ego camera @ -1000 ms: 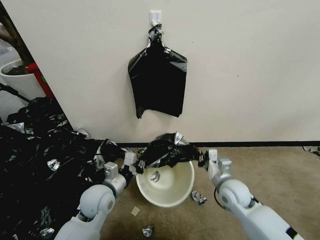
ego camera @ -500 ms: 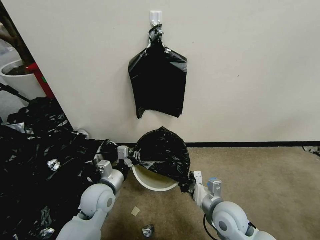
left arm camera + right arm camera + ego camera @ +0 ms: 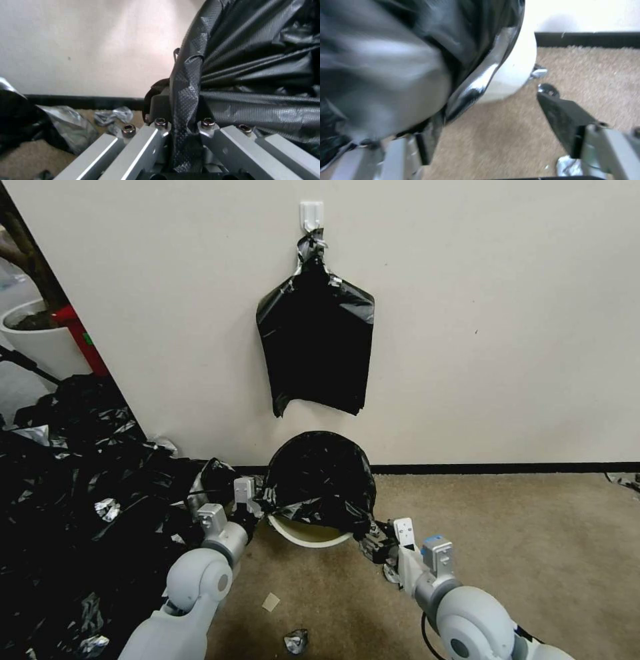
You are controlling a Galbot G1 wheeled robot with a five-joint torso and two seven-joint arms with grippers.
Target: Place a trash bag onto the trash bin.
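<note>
The trash bag [image 3: 320, 477] is a glossy black film stretched like a dome over the mouth of the cream trash bin [image 3: 310, 539], which stands on the carpet by the wall. Only the bin's lower rim shows under the film. My left gripper [image 3: 257, 505] is at the bin's left side, shut on a pleated strip of the trash bag [image 3: 253, 75] that runs between its fingers [image 3: 160, 123]. My right gripper [image 3: 380, 540] is at the bin's lower right and stands open. The trash bag [image 3: 420, 37] lies against one of its fingers, beside the bin's wall [image 3: 516, 72].
A flat black sheaf [image 3: 317, 340] hangs from a wall hook above the bin. A broad black plastic heap [image 3: 73, 480] covers the floor at left, with a white planter [image 3: 37, 340] behind it. Silver scraps [image 3: 295, 640] lie on the carpet. Bare carpet stretches to the right.
The bag, first bunched behind the bin's open mouth, was pulled over it. The right gripper came toward me with the bag's edge and now stands open.
</note>
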